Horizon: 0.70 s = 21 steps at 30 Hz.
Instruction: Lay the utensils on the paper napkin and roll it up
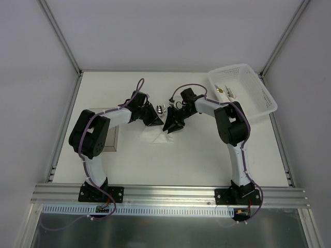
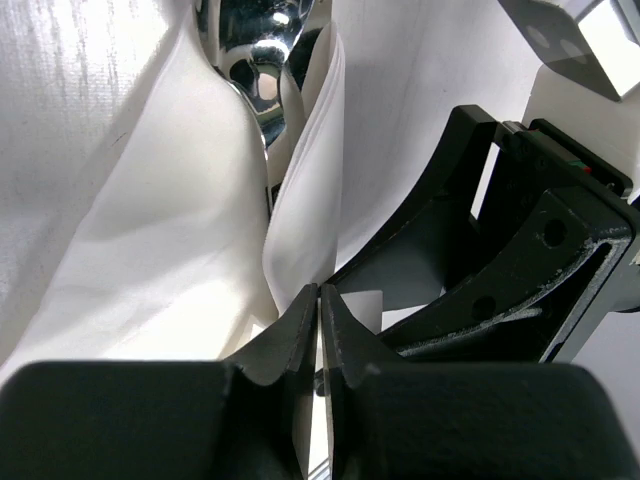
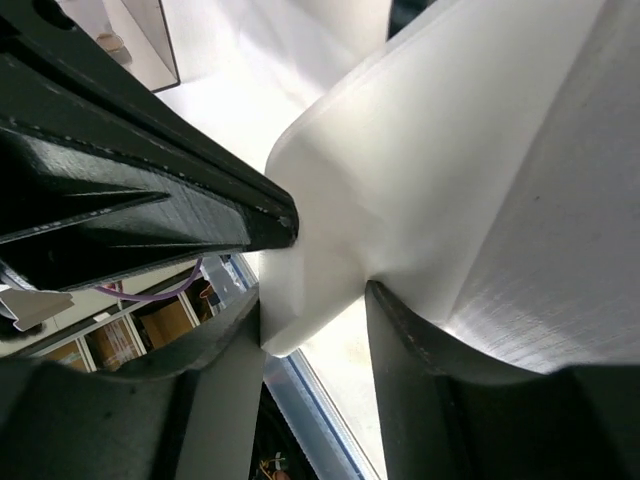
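The white paper napkin (image 1: 158, 137) lies crumpled at the table's middle, with both grippers meeting over it. Shiny silver utensils (image 1: 160, 108) lie at its far side. In the left wrist view a polished spoon (image 2: 255, 70) sits among raised folds of the napkin (image 2: 180, 230). My left gripper (image 2: 319, 292) is shut, and a thin white edge of the paper shows pinched between its fingers. My right gripper (image 3: 312, 300) has its jaws apart around a folded corner of the napkin (image 3: 450, 150). That corner touches the left finger, and a gap shows beside the right one.
A white lattice basket (image 1: 264, 98) stands at the back right with more silver pieces (image 1: 225, 90) inside. A grey box (image 1: 111, 138) sits by the left arm's elbow. The two grippers (image 1: 163, 123) are almost touching each other.
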Tool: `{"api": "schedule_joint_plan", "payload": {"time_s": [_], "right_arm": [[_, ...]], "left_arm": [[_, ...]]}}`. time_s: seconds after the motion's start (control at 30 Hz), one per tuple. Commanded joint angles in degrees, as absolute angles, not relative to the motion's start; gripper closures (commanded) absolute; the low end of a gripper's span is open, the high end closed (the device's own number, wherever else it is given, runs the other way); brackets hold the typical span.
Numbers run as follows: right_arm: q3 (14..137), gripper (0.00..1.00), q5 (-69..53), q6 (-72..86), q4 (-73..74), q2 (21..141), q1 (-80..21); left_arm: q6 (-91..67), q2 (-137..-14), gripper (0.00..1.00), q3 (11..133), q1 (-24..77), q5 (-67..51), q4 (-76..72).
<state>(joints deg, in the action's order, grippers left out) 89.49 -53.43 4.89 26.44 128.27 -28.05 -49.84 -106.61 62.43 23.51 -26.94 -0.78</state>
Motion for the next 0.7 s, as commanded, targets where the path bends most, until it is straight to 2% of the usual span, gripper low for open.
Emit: {"api": "schedule_joint_plan", "payload": {"time_s": [0.0,0.07,0.17,0.37,0.5,0.67], "right_arm": [[88.9,0.54,-50.2,2.4,28.4,125.4,-28.7],[89.0,0.54,-50.3,2.0,28.6,125.7,-28.7],[88.9,0.46,-50.0,1.2,29.3,126.0,-28.8],[88.6,0.43,-49.7,0.6,29.4,125.9,-28.8],[88.9,0.35,-49.3,0.6,29.5,126.0,-28.9],[89.0,0.32,-49.1,0.8,29.5,126.1,-28.9]], "left_arm": [[-47.7,-102.9,0.94,62.6,22.8,-26.1,1.1],[-46.9,-102.4,0.87,64.0,22.7,-25.2,1.1],[-46.0,-103.1,0.81,67.1,22.6,-25.3,1.2],[-46.9,-109.3,0.80,73.0,22.6,-27.6,2.0],[-47.4,-113.4,0.80,75.5,22.8,-30.1,2.2],[-47.8,-116.8,0.80,76.8,23.0,-33.1,2.4]]}}
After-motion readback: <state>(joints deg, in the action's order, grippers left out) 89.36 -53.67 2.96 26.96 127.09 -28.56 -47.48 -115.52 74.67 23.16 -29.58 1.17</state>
